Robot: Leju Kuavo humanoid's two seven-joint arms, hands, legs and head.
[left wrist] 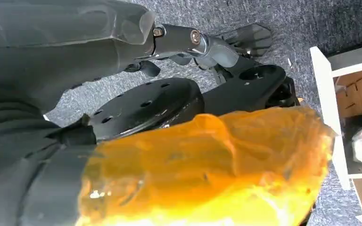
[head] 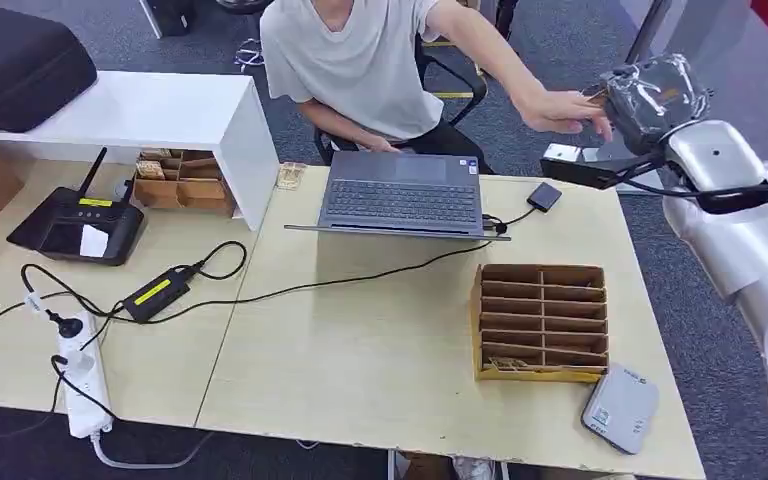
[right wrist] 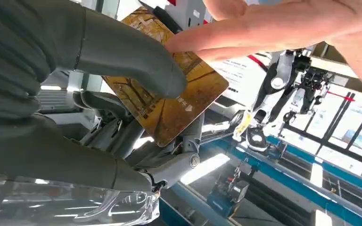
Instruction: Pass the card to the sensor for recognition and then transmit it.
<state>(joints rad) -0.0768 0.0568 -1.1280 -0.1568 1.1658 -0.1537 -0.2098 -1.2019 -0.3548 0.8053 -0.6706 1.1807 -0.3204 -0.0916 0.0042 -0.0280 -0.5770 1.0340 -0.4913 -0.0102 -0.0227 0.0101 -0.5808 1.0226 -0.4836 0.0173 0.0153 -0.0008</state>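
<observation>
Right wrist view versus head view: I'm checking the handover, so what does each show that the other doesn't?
Right wrist view alone: the brown card's printed face, pinched under the thumb. Head view alone: the table, laptop, divided box and the person's torso. Both: the right hand and the person's hand reaching for the card.

No text, brand name or number is sharp enough to read. The golden-brown card (right wrist: 169,101), pinned under the thumb of the right hand (right wrist: 89,94), carries a few small white characters near the corner farthest from the palm, too small to make out. Well apart from that hand, on the desk (head: 360,380), a black device (head: 78,226) bears a yellow label and a white one, and a black power adapter (head: 158,293) bears a yellow label; all of their printing is too small to read.
</observation>
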